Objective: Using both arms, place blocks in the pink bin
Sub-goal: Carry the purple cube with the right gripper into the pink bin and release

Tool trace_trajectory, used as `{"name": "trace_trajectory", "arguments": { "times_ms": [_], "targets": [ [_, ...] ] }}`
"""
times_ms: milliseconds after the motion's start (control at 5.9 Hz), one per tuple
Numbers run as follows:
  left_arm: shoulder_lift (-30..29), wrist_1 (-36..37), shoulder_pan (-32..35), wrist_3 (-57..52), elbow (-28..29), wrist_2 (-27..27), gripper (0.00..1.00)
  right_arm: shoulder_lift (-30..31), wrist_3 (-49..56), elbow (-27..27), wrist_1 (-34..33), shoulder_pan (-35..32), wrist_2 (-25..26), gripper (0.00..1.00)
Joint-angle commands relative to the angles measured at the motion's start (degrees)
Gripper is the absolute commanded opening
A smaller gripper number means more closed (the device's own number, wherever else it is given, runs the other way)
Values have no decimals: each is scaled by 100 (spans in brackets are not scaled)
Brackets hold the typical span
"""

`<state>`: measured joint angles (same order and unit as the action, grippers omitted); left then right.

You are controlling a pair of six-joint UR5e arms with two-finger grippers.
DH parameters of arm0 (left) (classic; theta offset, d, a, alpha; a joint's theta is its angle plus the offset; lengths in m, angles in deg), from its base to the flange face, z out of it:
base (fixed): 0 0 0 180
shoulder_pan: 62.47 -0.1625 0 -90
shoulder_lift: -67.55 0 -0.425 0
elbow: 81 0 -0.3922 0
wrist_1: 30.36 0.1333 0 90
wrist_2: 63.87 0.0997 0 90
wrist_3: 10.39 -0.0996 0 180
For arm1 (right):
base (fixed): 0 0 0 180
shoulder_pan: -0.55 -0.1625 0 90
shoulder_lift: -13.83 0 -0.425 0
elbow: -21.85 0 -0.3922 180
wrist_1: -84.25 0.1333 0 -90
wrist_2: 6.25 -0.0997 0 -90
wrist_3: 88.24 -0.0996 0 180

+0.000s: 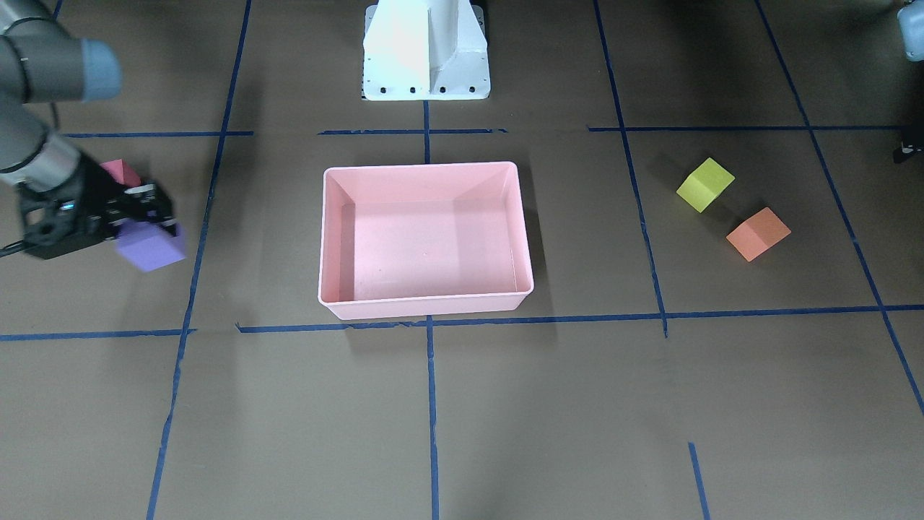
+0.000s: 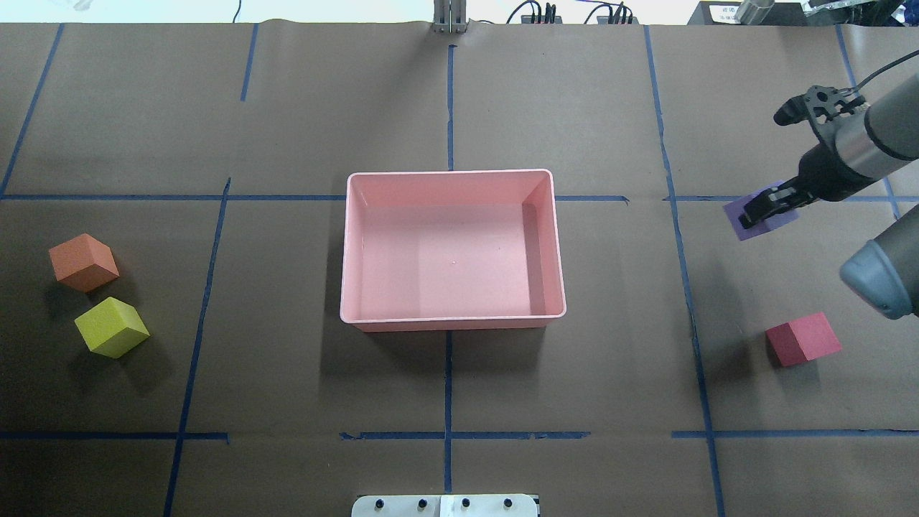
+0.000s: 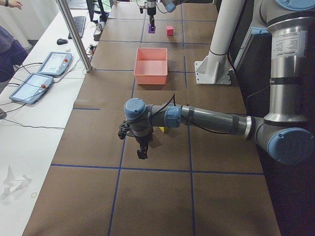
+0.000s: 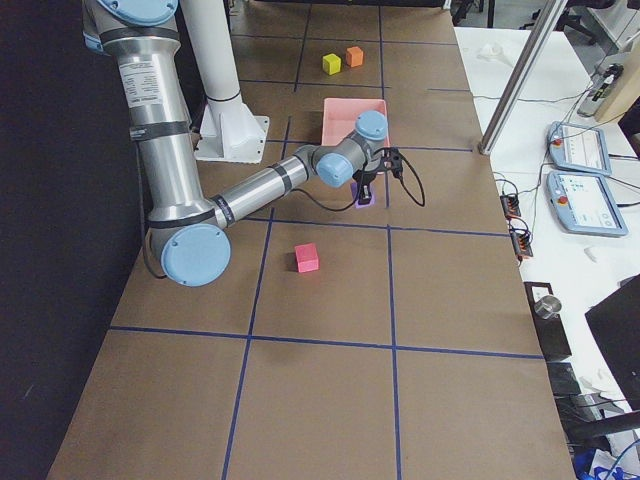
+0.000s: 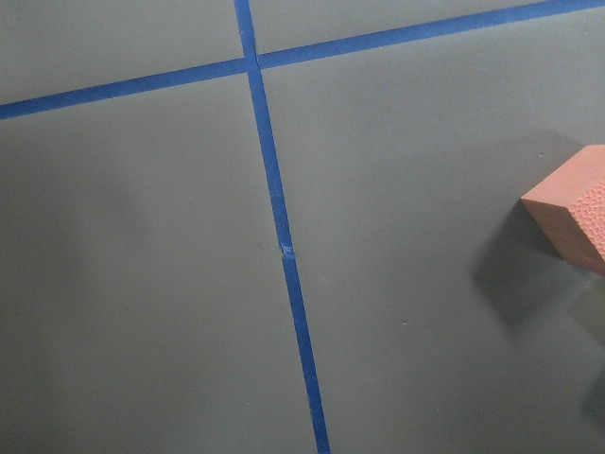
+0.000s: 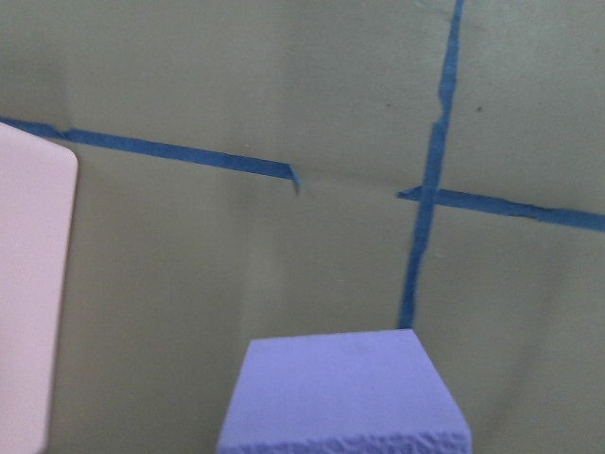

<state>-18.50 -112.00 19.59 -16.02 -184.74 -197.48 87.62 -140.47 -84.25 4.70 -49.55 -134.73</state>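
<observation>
Clamping the purple block (image 1: 148, 249), my right claw (image 1: 155, 220) sits well apart from the pink bin (image 1: 426, 167) in the front view; overhead, my fingers (image 2: 762, 208) seem to pinch it off-centre, so a fast swing might drop it short.

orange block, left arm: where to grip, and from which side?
From straight above, probably. Close on two opposite upright faces of the orange block, the pair that avoids the gap toward the yellow-green block close beside it. It sits skewed to the tape lines, so turn the left hand to match.
</observation>
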Motion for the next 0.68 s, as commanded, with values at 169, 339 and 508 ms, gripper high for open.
{"name": "trace_trajectory", "arguments": {
  "times_ms": [169, 339, 508],
  "targets": [
    [-481, -36, -180, 28, -59, 11, 100, -2520, -2872, 26, -2086, 1751, 1723, 27],
    [-613, -45, -233, 2, -67, 2, 100, -2937, -3290, 297, -2091, 1975, 1965, 39],
    [-615, -506, -303, 10, 37, -7, 100, -3350, -3416, 796, -2091, 2091, 1985, 99]
  ]
}}
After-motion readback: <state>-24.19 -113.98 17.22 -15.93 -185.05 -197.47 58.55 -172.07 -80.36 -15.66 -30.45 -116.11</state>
